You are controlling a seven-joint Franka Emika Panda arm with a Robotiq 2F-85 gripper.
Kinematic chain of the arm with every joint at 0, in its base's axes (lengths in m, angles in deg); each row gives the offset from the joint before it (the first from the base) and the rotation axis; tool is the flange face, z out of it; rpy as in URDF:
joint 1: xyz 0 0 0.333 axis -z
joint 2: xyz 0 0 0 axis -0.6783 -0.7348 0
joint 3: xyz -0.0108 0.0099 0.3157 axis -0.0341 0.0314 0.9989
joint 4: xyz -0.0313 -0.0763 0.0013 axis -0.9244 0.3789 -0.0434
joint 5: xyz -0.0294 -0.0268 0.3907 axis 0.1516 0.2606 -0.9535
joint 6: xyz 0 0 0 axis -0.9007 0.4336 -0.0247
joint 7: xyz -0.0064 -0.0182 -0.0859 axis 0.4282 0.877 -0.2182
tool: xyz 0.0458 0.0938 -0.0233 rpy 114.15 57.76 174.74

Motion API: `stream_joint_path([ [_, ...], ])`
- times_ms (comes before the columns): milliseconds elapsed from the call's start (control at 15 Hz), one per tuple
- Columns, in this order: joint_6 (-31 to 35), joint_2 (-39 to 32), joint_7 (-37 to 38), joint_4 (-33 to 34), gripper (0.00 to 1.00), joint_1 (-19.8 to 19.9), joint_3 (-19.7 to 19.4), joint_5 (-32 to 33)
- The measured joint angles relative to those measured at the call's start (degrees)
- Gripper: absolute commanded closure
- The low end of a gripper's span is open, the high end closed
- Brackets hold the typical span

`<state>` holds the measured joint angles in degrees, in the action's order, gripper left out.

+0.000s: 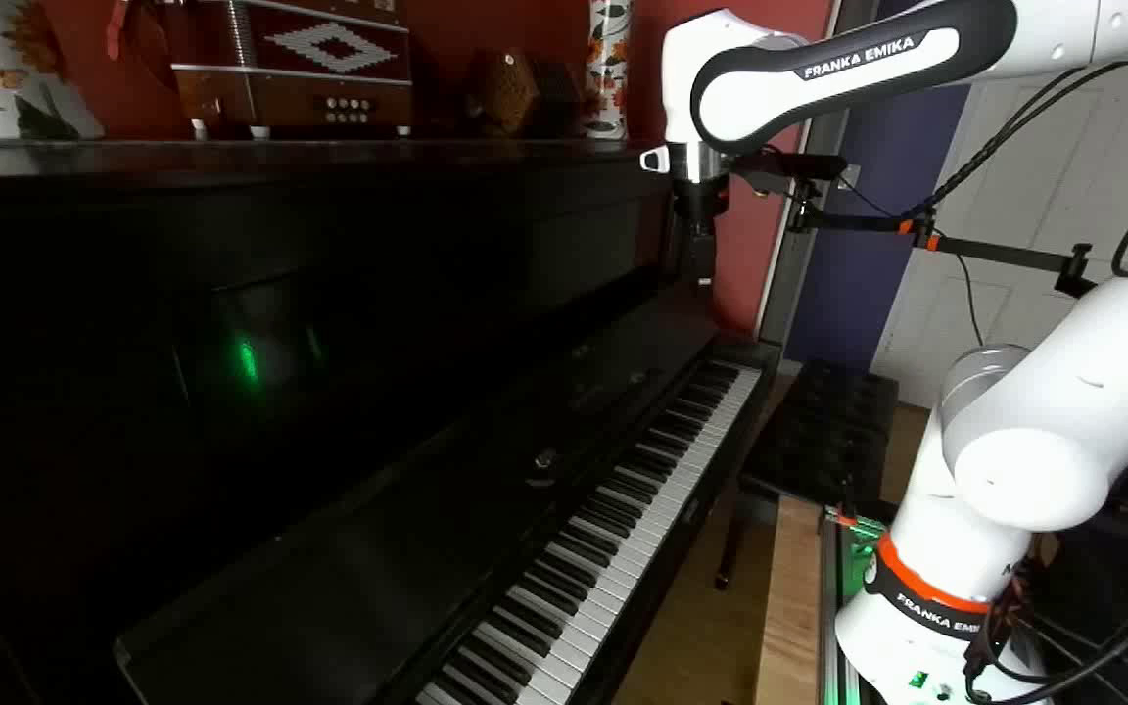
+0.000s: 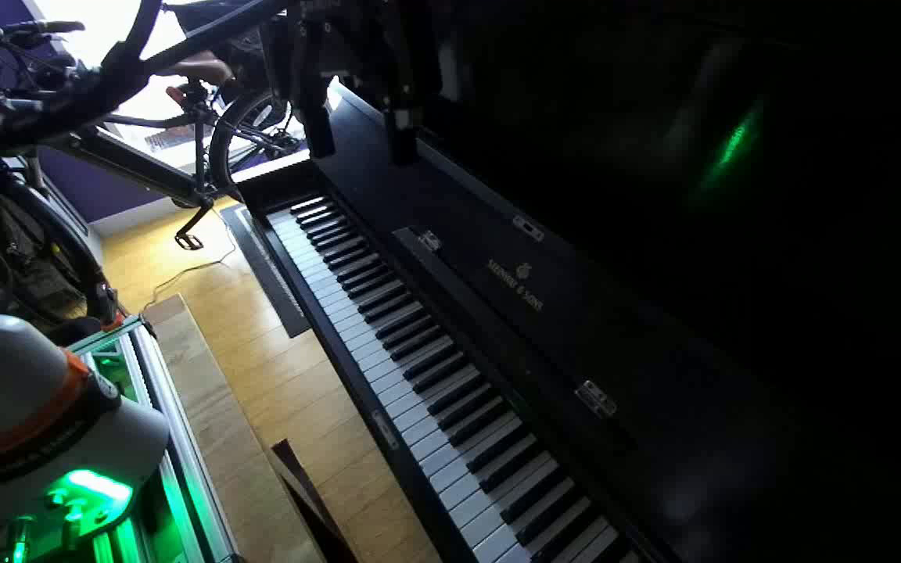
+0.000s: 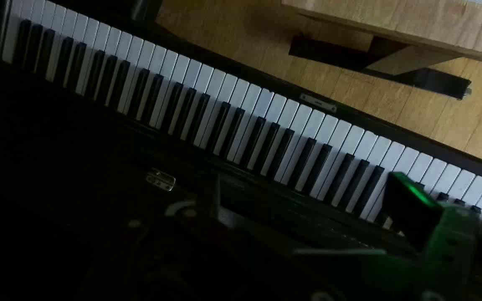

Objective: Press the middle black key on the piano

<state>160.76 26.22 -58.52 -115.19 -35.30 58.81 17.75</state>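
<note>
The piano (image 1: 349,323) is large, glossy and black, and it shows in both exterior views (image 2: 497,234). Its keyboard (image 1: 623,529) of white and black keys runs in a long row in both exterior views (image 2: 411,360) and slants across the wrist view (image 3: 207,88). Black keys (image 3: 283,150) near the middle lie below a small metal plate on the front rail; I cannot tell which is exactly the middle one. My gripper (image 2: 362,141) is open and empty, its fingers apart, high above the keyboard. In the wrist view (image 3: 308,200) its right finger covers part of some keys.
The piano's upright front panel stands close beside the gripper. An accordion (image 1: 300,73) sits on the piano's top. A black bench (image 1: 819,431) is in front of the keyboard's far end. A bicycle (image 2: 177,148) stands behind. A wooden board (image 2: 208,407) lies beside the robot's base.
</note>
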Motion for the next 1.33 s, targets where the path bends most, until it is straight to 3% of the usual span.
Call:
stream_joint_path([
  [733, 0.0, 0.0, 0.0, -0.4, 0.00, -0.6, 0.1, -0.6],
  [1067, 2.1, 0.0, 2.6, -9.0, 0.00, -6.4, 2.5, -12.5],
  [1333, 2.7, -0.2, 3.3, -9.4, 0.00, -6.7, 2.8, -12.9],
])
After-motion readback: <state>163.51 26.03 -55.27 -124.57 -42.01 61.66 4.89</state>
